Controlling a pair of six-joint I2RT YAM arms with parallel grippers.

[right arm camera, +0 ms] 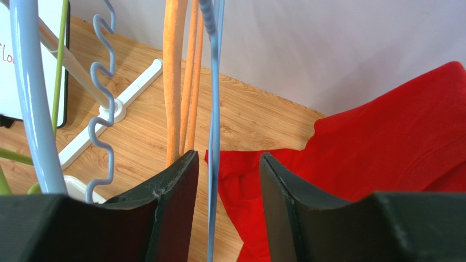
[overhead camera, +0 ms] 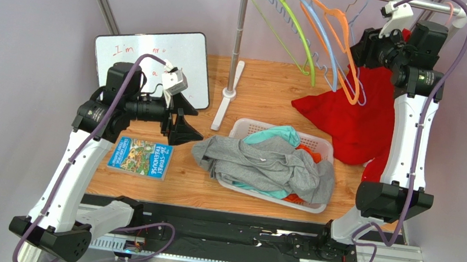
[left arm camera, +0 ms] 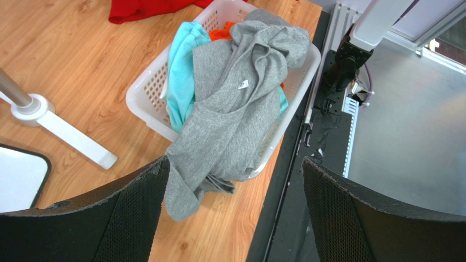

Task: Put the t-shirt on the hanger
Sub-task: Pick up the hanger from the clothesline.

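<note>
The grey t-shirt [overhead camera: 265,164] lies crumpled over the white basket [overhead camera: 244,127], one end hanging over the near-left rim onto the table. In the left wrist view the t-shirt [left arm camera: 235,114] shows its white neck label. My left gripper [overhead camera: 180,125] hovers left of the basket, open wide with nothing between its fingers [left arm camera: 109,218]. My right gripper [overhead camera: 359,56] is up at the rail among the hangers. The thin periwinkle hanger [right arm camera: 214,109] runs between its jaws [right arm camera: 228,157], close to the left finger, with a gap on both sides. In the top view the hanger [overhead camera: 360,91] hangs behind the orange one.
Green [overhead camera: 281,24], thicker light-blue [overhead camera: 307,27] and orange [overhead camera: 337,31] hangers hang on the rail, whose pole [overhead camera: 238,39] stands on the table. A red t-shirt [overhead camera: 349,121] lies at the right, a teal garment [overhead camera: 275,136] in the basket. A whiteboard [overhead camera: 152,56] and book [overhead camera: 140,157] lie left.
</note>
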